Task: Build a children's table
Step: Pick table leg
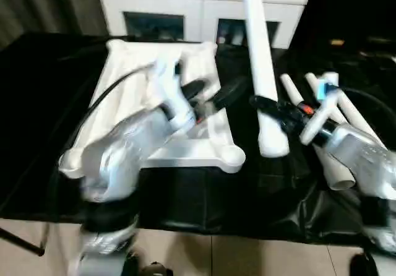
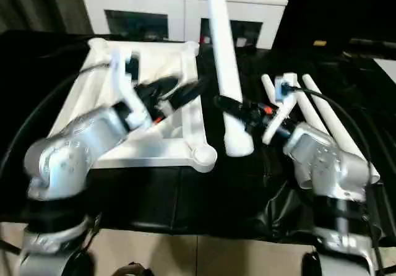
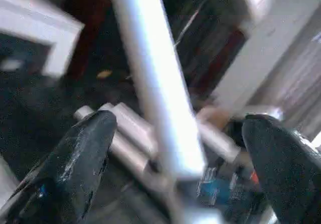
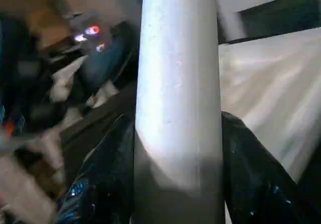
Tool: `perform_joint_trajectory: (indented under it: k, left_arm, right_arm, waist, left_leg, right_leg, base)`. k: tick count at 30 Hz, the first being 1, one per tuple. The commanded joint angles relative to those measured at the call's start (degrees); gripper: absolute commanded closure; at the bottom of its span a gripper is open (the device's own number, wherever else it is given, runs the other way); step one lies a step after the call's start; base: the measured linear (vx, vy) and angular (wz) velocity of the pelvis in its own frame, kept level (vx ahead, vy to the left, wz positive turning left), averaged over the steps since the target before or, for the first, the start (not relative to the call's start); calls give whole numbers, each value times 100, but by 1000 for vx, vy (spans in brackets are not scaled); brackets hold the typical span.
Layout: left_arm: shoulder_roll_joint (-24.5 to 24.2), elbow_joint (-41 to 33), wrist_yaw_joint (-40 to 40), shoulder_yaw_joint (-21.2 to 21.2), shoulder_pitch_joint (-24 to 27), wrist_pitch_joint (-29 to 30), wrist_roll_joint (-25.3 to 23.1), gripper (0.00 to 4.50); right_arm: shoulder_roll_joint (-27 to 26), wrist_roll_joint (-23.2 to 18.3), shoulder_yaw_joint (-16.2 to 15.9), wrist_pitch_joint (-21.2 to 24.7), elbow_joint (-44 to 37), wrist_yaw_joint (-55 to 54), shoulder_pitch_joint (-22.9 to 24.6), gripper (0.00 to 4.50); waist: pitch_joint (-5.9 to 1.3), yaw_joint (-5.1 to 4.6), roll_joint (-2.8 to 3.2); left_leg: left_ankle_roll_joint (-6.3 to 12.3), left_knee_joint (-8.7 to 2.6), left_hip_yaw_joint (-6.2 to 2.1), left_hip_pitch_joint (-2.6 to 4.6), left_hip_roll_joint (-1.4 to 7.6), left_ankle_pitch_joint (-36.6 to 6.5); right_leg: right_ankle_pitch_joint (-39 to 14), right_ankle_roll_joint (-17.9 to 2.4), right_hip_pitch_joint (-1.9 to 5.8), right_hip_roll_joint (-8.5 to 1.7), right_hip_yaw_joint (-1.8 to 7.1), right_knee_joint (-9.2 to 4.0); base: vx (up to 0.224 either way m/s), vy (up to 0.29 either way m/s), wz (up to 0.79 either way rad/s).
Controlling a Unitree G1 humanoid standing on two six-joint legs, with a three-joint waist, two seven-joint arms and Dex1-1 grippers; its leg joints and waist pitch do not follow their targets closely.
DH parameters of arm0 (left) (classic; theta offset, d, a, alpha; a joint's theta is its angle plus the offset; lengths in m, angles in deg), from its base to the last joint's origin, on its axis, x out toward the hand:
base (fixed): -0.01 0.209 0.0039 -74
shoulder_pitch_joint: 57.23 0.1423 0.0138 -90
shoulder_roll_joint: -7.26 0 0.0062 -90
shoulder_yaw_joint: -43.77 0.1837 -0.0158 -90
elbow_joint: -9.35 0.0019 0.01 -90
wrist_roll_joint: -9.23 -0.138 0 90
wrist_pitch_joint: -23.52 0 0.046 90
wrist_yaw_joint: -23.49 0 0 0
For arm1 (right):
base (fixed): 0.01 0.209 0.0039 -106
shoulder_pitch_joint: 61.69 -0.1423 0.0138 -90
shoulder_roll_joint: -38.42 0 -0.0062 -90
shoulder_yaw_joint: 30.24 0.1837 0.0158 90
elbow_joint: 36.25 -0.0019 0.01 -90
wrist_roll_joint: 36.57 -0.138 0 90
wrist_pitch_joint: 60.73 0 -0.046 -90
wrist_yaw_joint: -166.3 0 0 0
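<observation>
No leg fitted yet; beside the upturned tabletop [image 1: 204, 146], right gripper [image 1: 267, 107] clamps an upright leg [image 1: 263, 72]; left gripper [image 1: 213, 93] gapes empty; spare legs [image 1: 346, 112] beyond.

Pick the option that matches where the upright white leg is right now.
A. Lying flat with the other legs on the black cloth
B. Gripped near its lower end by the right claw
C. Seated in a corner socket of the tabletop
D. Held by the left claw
B: the right claw is shut around the leg near its lower end, beside the tabletop; the left claw stands open nearby.
</observation>
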Motion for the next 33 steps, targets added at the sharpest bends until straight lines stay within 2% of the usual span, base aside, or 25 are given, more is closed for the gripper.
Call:
perform_joint_trajectory:
  k: [1, 2, 3, 4, 5, 7, 8, 11, 12, 15, 17, 19, 20, 21, 24, 25, 33]
  left_arm:
    - [77, 167, 159, -236, -198, 166, 338, 0]
    - [163, 295, 228, -434, -431, 245, 576, 0]
    - [171, 303, 234, -449, -448, 252, 597, 0]
    - [243, 336, 272, -594, -587, 395, 791, 0]
    - [243, 336, 272, -594, -587, 395, 791, 0]
    - [294, 356, 370, -685, -706, 650, 943, 0]
    - [237, 381, 360, -581, -690, 655, 815, 0]
    - [170, 423, 422, -443, -588, 674, 697, 0]
    - [149, 415, 431, -408, -551, 694, 695, 0]
    - [111, 421, 509, -380, -489, 736, 743, 0]
    - [75, 453, 574, -355, -476, 736, 704, 0]
    - [84, 504, 634, -412, -493, 729, 724, 0]
    - [125, 511, 648, -504, -510, 747, 837, 0]
    - [128, 504, 645, -549, -518, 766, 902, 0]
    - [55, 470, 610, -506, -501, 789, 931, 0]
    - [20, 461, 607, -473, -490, 804, 913, 29]
    - [-96, 382, 590, -373, -415, 865, 984, 87]
  right_arm:
    - [82, -264, 68, 157, -275, 174, 8, 266]
    - [100, -358, 61, 266, -421, 204, 25, 266]
    - [102, -364, 60, 273, -434, 204, 27, 266]
    - [140, -435, 31, 326, -552, 212, 64, 266]
    - [140, -435, 31, 326, -552, 212, 64, 266]
    - [212, -542, -8, 365, -638, 218, 92, 266]
    - [232, -547, -39, 370, -638, 250, 78, 266]
    - [210, -495, -102, 355, -621, 208, 69, 266]
    - [202, -484, -143, 358, -658, 205, 91, 266]
    - [165, -536, -338, 430, -923, 271, 203, 266]
    - [131, -610, -405, 466, -1027, 258, 237, 266]
    - [136, -638, -518, 475, -1094, 263, 270, 266]
    - [150, -593, -617, 446, -1136, 283, 306, 266]
    - [152, -554, -691, 428, -1157, 285, 331, 266]
    - [151, -511, -776, 376, -1161, 271, 361, 266]
    - [130, -501, -769, 368, -1142, 230, 356, 266]
    - [181, -325, -889, 200, -934, 90, 338, 266]
  waist:
    - [-371, 10, -118]
    - [-368, -21, -150]
    - [-371, -18, -143]
    - [-369, -27, -150]
    - [-371, -24, -140]
    - [-372, -23, -188]
    - [-372, -17, -175]
    - [-370, -10, -195]
    - [-373, -11, -230]
    - [-372, 9, -204]
    - [-368, 0, -209]
    - [-362, -1, -206]
    - [-366, 8, -180]
    - [-357, 3, -178]
    - [-358, 7, -160]
    - [-358, 4, -166]
    - [-364, 6, -163]
  left_leg:
    - [390, -413, -160, 139, 449, -484]
    - [343, -422, -165, 114, 439, -478]
    - [309, -426, -175, 125, 440, -442]
    - [302, -427, -172, 126, 446, -447]
    - [264, -426, -177, 136, 452, -452]
    - [263, -427, -171, 136, 454, -376]
    - [281, -421, -173, 136, 450, -300]
    - [343, -419, -174, 120, 453, -182]
    - [355, -414, -169, 118, 449, -155]
    - [351, -416, -174, 128, 464, -111]
    - [370, -421, -182, 124, 463, -118]
    - [328, -429, -182, 127, 466, -198]
    - [301, -427, -185, 132, 467, -215]
    - [243, -434, -181, 130, 466, -275]
    - [161, -448, -194, 138, 474, -338]
    - [141, -451, -193, 137, 471, -341]
    - [109, -446, -188, 132, 462, -292]
  right_leg:
    - [-400, -1598, 245, -475, 257, -486]
    - [-488, -1514, 262, -469, 255, -489]
    - [-507, -1459, 249, -466, 252, -496]
    - [-503, -1450, 245, -468, 257, -499]
    - [-478, -1455, 241, -477, 257, -496]
    - [-384, -1436, 242, -471, 259, -486]
    - [-294, -1431, 236, -466, 259, -481]
    - [-143, -1407, 245, -471, 260, -471]
    - [-120, -1402, 249, -471, 259, -473]
    - [-24, -1401, 246, -477, 263, -462]
    - [13, -1409, 247, -473, 259, -458]
    - [-116, -1397, 245, -479, 261, -470]
    - [-138, -1400, 246, -486, 260, -468]
    - [-176, -1400, 244, -481, 261, -484]
    - [-179, -1381, 244, -485, 263, -480]
    - [-153, -1374, 244, -482, 265, -479]
    - [2, -1403, 252, -487, 263, -459]
  base:
    - [0, 0, 0]
    - [0, 0, 0]
    - [0, 0, 0]
    - [0, 0, 0]
    - [0, 0, 0]
    - [0, 0, 0]
    - [0, 0, 0]
    - [0, 0, 0]
    - [0, 0, 0]
    - [0, 0, 0]
    - [0, 0, 0]
    - [0, 0, 0]
    - [0, 0, 0]
    - [0, 0, 0]
    - [0, 0, 0]
    - [0, 0, 0]
    - [0, 0, 0]
